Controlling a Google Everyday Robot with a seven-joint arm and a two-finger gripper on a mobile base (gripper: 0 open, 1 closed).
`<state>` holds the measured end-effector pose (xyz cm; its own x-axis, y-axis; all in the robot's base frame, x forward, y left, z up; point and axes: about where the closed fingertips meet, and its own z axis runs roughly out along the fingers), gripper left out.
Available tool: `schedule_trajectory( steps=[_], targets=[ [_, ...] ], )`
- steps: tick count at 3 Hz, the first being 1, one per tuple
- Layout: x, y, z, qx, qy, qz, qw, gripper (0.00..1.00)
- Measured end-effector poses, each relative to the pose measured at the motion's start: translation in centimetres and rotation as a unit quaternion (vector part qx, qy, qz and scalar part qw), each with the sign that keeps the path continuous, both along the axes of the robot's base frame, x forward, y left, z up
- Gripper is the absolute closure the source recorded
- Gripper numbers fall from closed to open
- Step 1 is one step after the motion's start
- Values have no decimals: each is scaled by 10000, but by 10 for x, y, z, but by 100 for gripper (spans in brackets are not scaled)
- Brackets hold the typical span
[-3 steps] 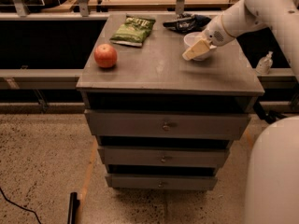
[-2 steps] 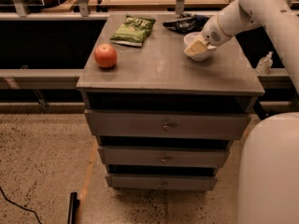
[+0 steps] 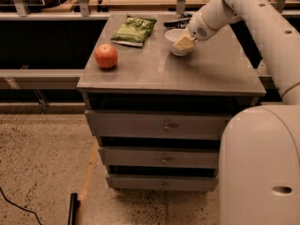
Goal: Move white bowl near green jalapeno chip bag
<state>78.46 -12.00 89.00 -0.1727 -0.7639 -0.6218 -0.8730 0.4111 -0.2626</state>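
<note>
The white bowl point(image 3: 176, 38) sits on the grey cabinet top point(image 3: 206, 69), right of centre toward the back. My gripper point(image 3: 183, 43) reaches in from the upper right and is shut on the bowl's near right rim. The green jalapeno chip bag point(image 3: 134, 29) lies flat at the back, a short gap left of the bowl. The gripper's tan finger covers part of the bowl's rim.
A red apple point(image 3: 106, 56) stands at the left front of the top. A dark snack bag point(image 3: 178, 20) lies at the back edge behind the bowl. The cabinet has three drawers point(image 3: 159, 125). My white base point(image 3: 260, 168) fills the lower right.
The gripper has carried the bowl leftward across the top, closer to the green bag. The view has not shifted, so the cabinet sits in the same place in the picture.
</note>
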Motion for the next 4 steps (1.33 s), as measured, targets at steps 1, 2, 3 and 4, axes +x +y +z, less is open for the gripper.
schedule_trajectory(
  steps=[1,2,3,4],
  targets=[
    [5,41,6,-207,-174,679,9973,100],
    [9,63,6,-310,-234,1007,9942,100],
    [10,86,6,-250,-252,1309,9908,82],
    [11,98,5,-163,-247,1439,9892,59]
  ],
)
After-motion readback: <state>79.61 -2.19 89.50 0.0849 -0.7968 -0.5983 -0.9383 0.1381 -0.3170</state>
